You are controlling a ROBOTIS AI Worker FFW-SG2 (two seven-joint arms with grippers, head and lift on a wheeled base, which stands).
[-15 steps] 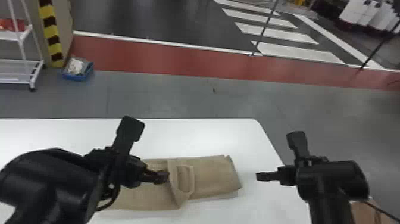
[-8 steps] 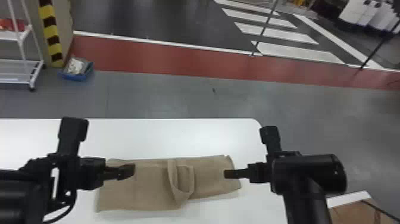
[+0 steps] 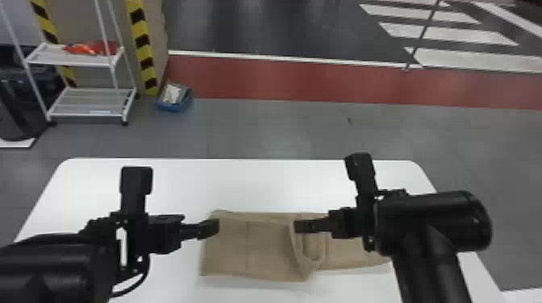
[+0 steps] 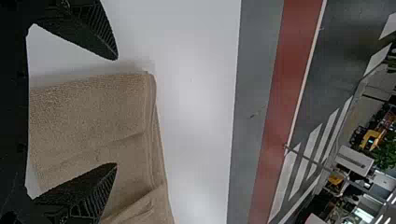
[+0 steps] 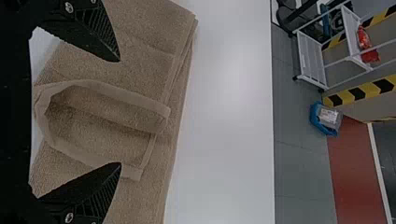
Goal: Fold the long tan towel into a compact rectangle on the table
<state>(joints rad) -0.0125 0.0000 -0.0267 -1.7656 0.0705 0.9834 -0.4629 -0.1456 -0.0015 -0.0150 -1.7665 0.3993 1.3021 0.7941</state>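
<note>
The towel (image 3: 266,254) is laid on the table (image 3: 258,181). Behind the table, to the left, a rack (image 3: 88,100) is stood on the floor (image 3: 250,129), with a packet (image 3: 92,48) held on its upper shelf (image 3: 76,59). Right of the rack, a tub (image 3: 173,108) is set on the floor

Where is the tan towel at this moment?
The towel lies on the white table, low and just right of centre in the head view, its left end near the left pincer and its looped middle beneath the right pincer.

Likely industrial hall: striped pillar (image 3: 143,48), floor markings (image 3: 258,78), wire-shelf cart (image 3: 88,100).
</note>
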